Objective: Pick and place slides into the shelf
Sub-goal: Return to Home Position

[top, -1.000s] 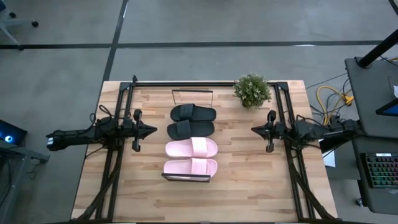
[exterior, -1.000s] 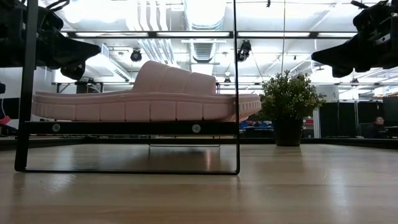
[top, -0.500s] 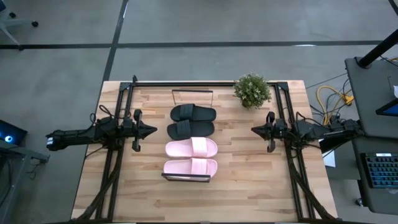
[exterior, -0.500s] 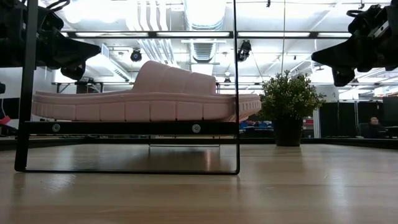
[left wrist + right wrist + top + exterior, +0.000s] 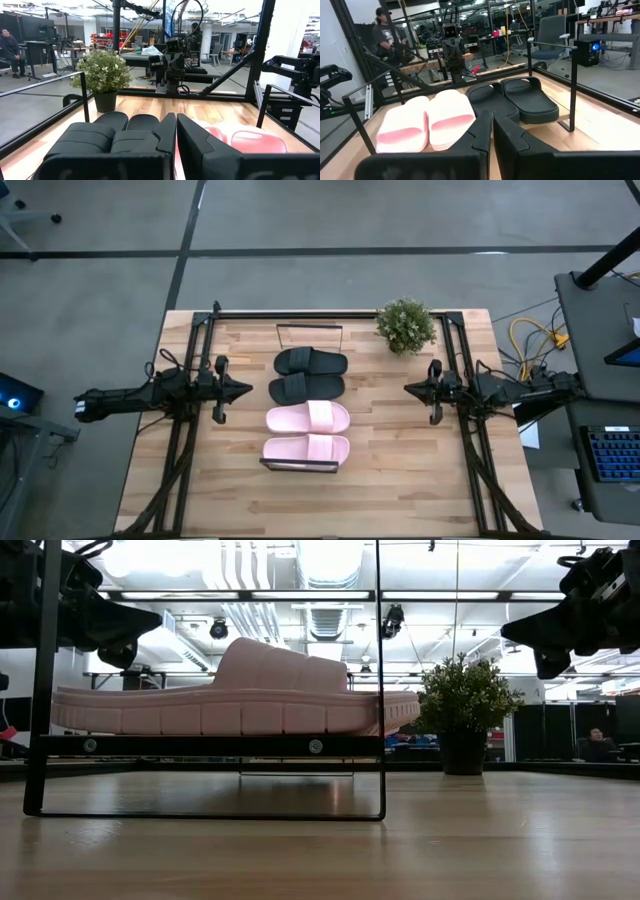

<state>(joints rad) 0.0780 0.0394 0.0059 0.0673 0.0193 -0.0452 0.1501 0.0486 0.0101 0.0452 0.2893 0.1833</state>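
All the slides lie side by side across the shelf's board point(image 5: 210, 745), soles down. The two black slides point(image 5: 308, 375) are at its far end and the two pale pink ones point(image 5: 307, 432) at its near end. The shelf's black frame ends stand at the far point(image 5: 310, 327) and near point(image 5: 300, 468) sides. My left gripper point(image 5: 248, 389) hovers shut to the left of the slides. My right gripper point(image 5: 407, 389) hovers shut to their right. Both point level at the row, above the table. The left wrist view shows black slides point(image 5: 107, 132) and pink slides point(image 5: 240, 137) past the shut fingers.
A small potted plant point(image 5: 405, 326) stands at the table's far right, beyond my right gripper. Black rig frames point(image 5: 190, 380) run along both sides of the wooden tabletop point(image 5: 390, 470). People sit in the room behind the table.
My right gripper has turned slightly in place and then kept still. The slides and the shelf have stayed where they were.
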